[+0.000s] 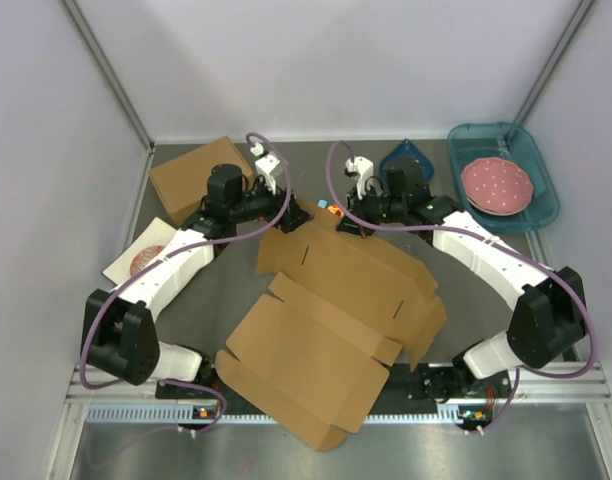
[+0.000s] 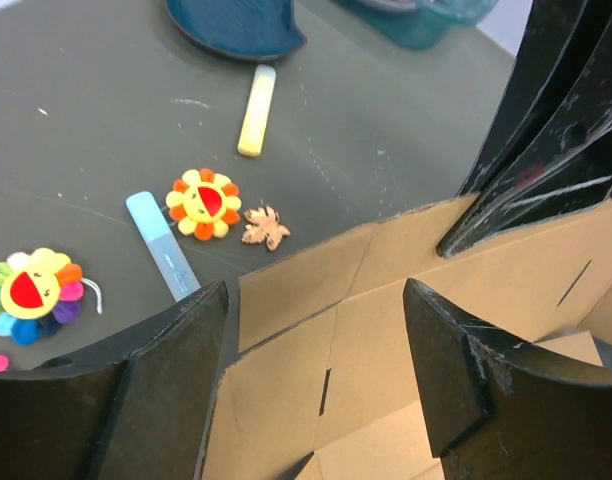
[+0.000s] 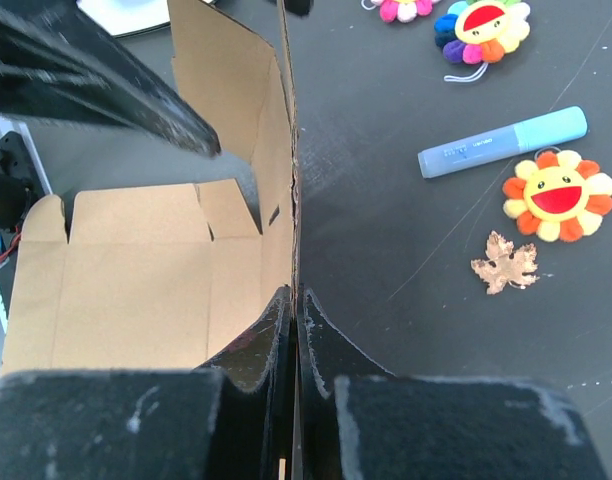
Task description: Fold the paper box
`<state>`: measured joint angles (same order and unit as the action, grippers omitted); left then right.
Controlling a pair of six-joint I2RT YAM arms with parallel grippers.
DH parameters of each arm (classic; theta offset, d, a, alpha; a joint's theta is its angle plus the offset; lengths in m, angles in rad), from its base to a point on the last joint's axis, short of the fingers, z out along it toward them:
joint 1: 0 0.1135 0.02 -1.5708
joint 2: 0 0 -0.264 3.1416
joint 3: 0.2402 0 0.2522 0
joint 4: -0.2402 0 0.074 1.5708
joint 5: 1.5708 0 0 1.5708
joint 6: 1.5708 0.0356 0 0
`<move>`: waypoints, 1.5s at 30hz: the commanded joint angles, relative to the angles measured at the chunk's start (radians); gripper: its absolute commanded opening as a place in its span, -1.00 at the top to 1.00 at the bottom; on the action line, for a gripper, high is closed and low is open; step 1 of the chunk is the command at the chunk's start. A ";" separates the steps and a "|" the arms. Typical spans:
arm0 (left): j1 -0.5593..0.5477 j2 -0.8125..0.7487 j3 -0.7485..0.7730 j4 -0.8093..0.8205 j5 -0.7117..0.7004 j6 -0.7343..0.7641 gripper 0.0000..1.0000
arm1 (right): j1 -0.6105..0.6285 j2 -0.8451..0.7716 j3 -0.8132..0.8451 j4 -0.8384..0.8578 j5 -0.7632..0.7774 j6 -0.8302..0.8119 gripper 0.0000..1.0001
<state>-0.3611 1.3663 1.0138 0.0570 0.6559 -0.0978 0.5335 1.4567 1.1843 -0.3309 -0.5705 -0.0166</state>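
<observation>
The paper box (image 1: 316,330) lies as a large brown die-cut sheet across the middle of the table, with its far end folded up. My right gripper (image 3: 297,300) is shut on the top edge of an upright far wall (image 3: 286,150), thin cardboard pinched between its fingertips. My left gripper (image 2: 316,300) is open and straddles the raised cardboard (image 2: 386,290) at the far left corner, both fingers apart from it. In the top view the left gripper (image 1: 292,214) and right gripper (image 1: 342,223) are a little apart at the box's far edge.
A deeper ready-made cardboard box (image 1: 198,175) and a white card (image 1: 141,255) sit at the left. A blue tray (image 1: 541,190) holding a pink plate stands at the back right, beside a dark blue dish (image 1: 411,160). Flower toys (image 2: 203,203), highlighters (image 2: 164,245) and a leaf (image 2: 266,227) lie beyond the box.
</observation>
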 commanded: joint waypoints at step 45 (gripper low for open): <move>-0.469 -0.104 -0.238 0.268 -0.647 -0.128 1.00 | 0.083 -0.056 -0.066 0.112 0.276 0.102 1.00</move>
<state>-0.7464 1.2510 0.7750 0.1616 0.0055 -0.2111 0.5934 1.4368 1.1187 -0.3073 -0.3325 0.0700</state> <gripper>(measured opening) 0.022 0.009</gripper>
